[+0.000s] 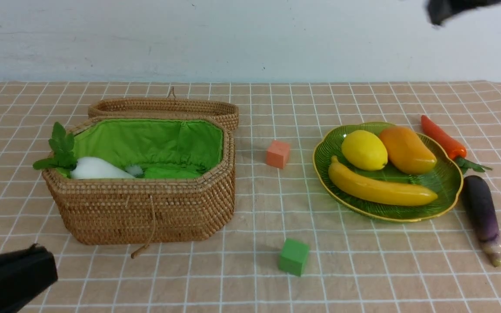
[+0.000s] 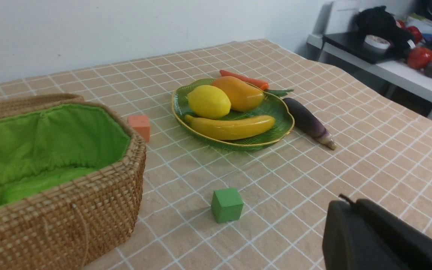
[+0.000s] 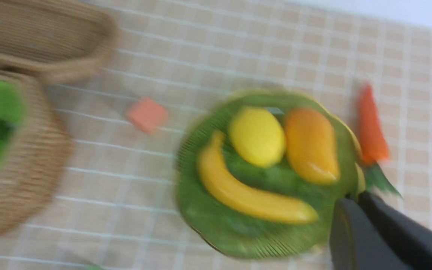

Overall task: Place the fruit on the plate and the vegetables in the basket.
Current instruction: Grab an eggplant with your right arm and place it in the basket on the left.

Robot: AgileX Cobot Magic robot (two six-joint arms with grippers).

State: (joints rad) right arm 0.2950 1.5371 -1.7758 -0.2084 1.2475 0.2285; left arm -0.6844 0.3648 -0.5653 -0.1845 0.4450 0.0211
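Plate (image 3: 208, 234) edge lies below my right gripper (image 3: 351, 200), jaws together, empty; my left gripper (image 2: 351, 204) closed, open tablecloth (image 2: 294, 180) ahead.

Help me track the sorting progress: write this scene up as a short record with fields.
On plate: lemon, mango, banana
In basket: white radish showing; the rest is partly hidden
Beside plate, on the robot's right: pepper, eggplant
Between basket and plate: orange cube, green cube
Basket lid: open, lying behind
Left to do: pepper and eggplant into basket
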